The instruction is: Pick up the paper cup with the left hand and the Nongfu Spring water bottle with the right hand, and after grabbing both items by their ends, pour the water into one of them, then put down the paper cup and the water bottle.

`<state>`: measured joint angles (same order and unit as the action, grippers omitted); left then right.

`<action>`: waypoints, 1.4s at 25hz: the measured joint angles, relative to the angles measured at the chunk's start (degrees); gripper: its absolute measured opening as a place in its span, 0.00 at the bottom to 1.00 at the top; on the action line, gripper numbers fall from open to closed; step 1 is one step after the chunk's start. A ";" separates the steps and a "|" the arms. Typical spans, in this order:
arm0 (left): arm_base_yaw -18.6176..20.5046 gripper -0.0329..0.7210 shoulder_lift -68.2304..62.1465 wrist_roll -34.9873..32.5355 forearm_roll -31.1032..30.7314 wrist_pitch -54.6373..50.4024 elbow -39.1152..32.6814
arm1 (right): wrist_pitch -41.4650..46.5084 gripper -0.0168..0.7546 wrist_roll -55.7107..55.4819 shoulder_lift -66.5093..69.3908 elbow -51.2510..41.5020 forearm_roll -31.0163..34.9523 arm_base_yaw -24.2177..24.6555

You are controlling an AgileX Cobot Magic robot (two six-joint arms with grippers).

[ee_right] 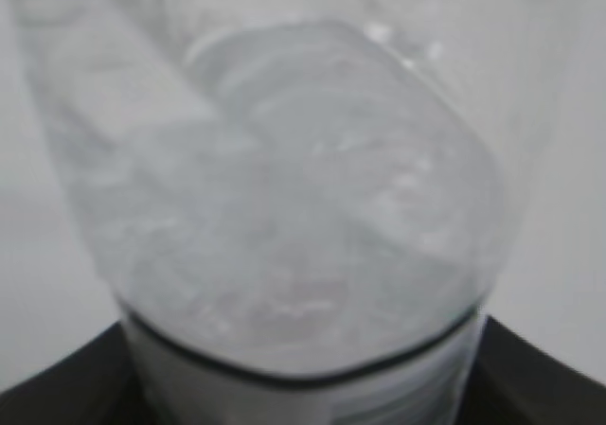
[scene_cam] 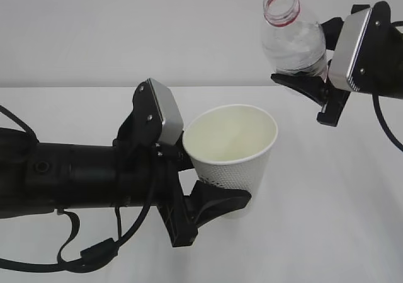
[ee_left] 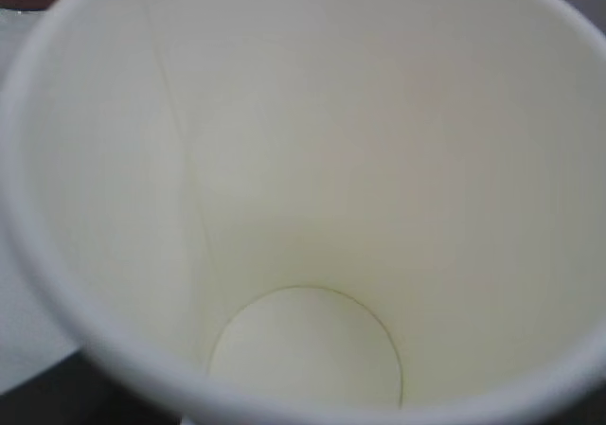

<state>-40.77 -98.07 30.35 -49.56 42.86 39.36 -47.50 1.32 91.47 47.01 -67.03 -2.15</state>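
My left gripper [scene_cam: 217, 201] clamped the dimpled white paper cup [scene_cam: 234, 154] low on its wall, its cream inside empty and dry, while up to its right my right gripper [scene_cam: 308, 81] gripped the uncapped, red-ringed clear plastic bottle [scene_cam: 293, 37], with water [ee_right: 312, 255] inside.

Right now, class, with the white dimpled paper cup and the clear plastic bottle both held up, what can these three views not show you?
- Exterior view: the clear plastic water bottle has its lower body hidden behind the right gripper.
- Exterior view: the white dimpled paper cup has its base hidden by the left gripper.
- Left wrist view: the cup fills the frame; fingers mostly unseen.
- Right wrist view: the bottle is blurred; water level unclear.
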 joint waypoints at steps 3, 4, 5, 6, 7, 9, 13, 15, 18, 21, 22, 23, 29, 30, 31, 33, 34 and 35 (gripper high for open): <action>0.26 0.73 0.00 -0.12 0.12 -0.23 0.00 | 0.37 0.63 2.06 0.00 0.00 1.47 0.00; 0.26 0.73 0.00 -0.12 0.23 -0.23 0.00 | 0.45 0.63 2.88 0.00 0.00 1.78 0.00; 0.26 0.73 0.00 -0.23 0.35 -0.23 0.10 | 0.59 0.63 3.65 0.00 0.00 1.92 0.00; 0.26 0.73 0.00 -0.23 0.35 -0.38 0.22 | 0.73 0.63 4.22 0.00 0.00 2.03 0.00; 0.26 0.73 0.00 -0.23 0.43 -0.38 0.58 | 0.72 0.63 4.92 0.00 0.00 2.15 0.00; 0.26 0.73 0.00 -0.23 0.48 -0.47 1.37 | 0.85 0.63 6.18 0.00 0.00 2.66 0.00; 0.26 0.73 0.00 -0.23 0.72 -1.05 3.45 | 2.10 0.63 8.61 0.00 0.00 4.39 0.00; 0.26 0.73 0.00 -0.23 0.86 -2.06 3.84 | 2.42 0.63 10.03 0.00 0.00 4.78 0.00; 0.35 0.73 -0.02 -0.23 0.86 -2.94 4.08 | 2.65 0.63 12.05 0.00 0.00 6.20 0.00; 0.35 0.73 -0.37 -0.23 1.54 -3.19 4.08 | 2.65 0.63 14.13 0.00 0.00 7.48 0.00; 0.35 0.73 -0.68 -0.23 1.82 -3.19 4.08 | 2.65 0.63 14.62 0.00 0.00 7.61 0.00; 0.35 0.73 -0.89 -0.23 2.19 -3.28 4.08 | 2.65 0.63 15.20 0.00 0.00 7.72 0.00; 0.35 0.73 -1.81 -0.23 2.87 -3.33 4.08 | 2.68 0.63 18.78 0.00 0.00 9.31 0.00; 0.35 0.73 -1.81 -0.23 2.92 -3.33 4.08 | 2.68 0.63 19.39 0.00 0.00 9.59 0.00; 0.35 0.73 -1.81 -0.23 2.92 -3.33 4.19 | 2.68 0.63 19.78 0.00 0.00 9.72 0.00; 0.35 0.73 -1.86 -0.23 2.92 -3.33 4.55 | 2.68 0.63 20.42 0.00 0.00 9.85 0.00; 0.35 0.73 -1.86 -0.23 2.92 -3.33 4.99 | 2.68 0.63 20.96 0.00 0.00 9.96 0.00; 0.35 0.73 -1.86 -0.23 2.92 -3.33 5.54 | 2.68 0.63 21.71 0.00 0.00 10.07 0.00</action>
<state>-40.42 -99.93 30.12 -46.64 39.53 44.90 -44.82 23.02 91.47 47.01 -56.96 -2.15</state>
